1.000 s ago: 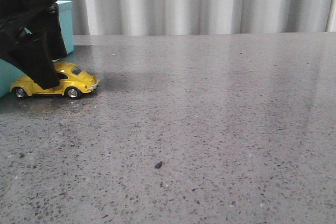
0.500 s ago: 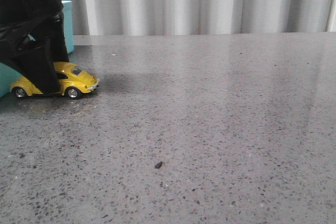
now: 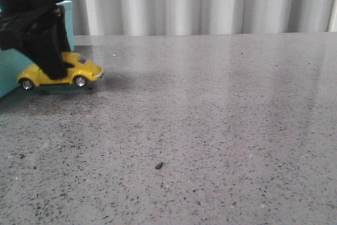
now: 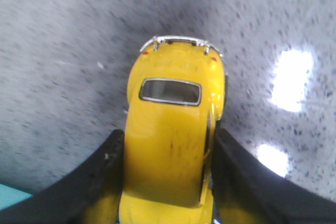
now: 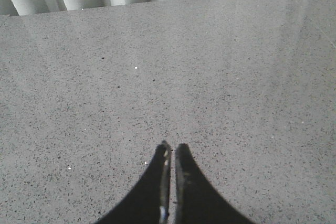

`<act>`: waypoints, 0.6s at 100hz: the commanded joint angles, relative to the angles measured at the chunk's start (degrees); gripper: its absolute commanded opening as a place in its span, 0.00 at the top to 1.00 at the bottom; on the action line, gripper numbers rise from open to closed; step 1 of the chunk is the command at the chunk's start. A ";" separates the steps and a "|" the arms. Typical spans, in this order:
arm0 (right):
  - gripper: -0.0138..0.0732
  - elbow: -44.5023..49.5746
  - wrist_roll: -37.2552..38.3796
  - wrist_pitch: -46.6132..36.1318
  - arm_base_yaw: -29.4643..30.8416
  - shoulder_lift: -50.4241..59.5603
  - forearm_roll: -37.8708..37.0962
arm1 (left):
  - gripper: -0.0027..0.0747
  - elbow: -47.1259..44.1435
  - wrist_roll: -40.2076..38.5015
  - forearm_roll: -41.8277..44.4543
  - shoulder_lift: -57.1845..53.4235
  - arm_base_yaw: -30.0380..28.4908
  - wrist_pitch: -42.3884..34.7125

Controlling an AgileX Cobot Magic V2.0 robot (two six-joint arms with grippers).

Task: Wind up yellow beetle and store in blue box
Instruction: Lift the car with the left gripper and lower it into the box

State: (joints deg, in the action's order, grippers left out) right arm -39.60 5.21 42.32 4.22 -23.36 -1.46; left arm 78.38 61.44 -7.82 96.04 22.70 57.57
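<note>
Now the left gripper (image 3: 52, 69) holds the beetle (image 3: 79, 71) by its two sides, the black fingers (image 4: 100, 182) pressed against the doors, as the left wrist view shows. In the front view the car is lifted a little off the table (image 3: 210, 119) — its wheels are above the surface and a shadow lies under it. Its body is tilted, the end nearer the middle of the table slightly higher. One black finger crosses the middle of the car, so only both ends and the wheels show there.

The box (image 3: 13, 72) stands just behind and beside the beetle, at the left edge of the front view; whether the car touches it I cannot tell. A small corner of it also shows in the left wrist view.

The right gripper (image 5: 170, 153) is over bare table, well apart from the car — its two fingers are pressed together and hold nothing. A small dark speck (image 3: 158, 165) lies on the table, nearer the camera.
</note>
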 commanded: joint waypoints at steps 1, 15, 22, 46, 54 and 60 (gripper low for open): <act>0.91 -1.29 -0.33 -4.69 -0.06 -0.35 -0.13 | 0.84 4.23 -0.22 -4.04 -2.54 0.55 -0.69; 0.91 -1.29 -0.33 -4.34 -0.06 -0.35 -0.13 | 0.84 9.77 -0.22 -7.04 -2.54 0.55 2.14; 0.91 -1.29 -0.33 -4.13 -0.06 -0.35 -0.67 | 0.84 12.98 -0.22 -7.02 -2.54 0.55 4.35; 0.91 -1.29 -0.33 -3.98 -0.06 -0.35 -1.43 | 0.84 25.81 -1.77 -6.90 -2.58 0.17 15.21; 0.91 -1.29 -0.33 -3.98 -0.06 -0.35 -1.57 | 0.84 28.89 -6.22 -6.51 -3.11 -0.87 15.21; 0.91 -1.29 -0.33 -3.86 -0.06 -0.35 -1.57 | 0.84 29.93 -8.19 -5.94 -3.83 -2.40 15.21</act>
State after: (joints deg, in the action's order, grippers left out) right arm -39.60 5.21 42.43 4.22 -23.36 -2.04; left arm 104.63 56.97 -13.06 95.74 22.01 71.59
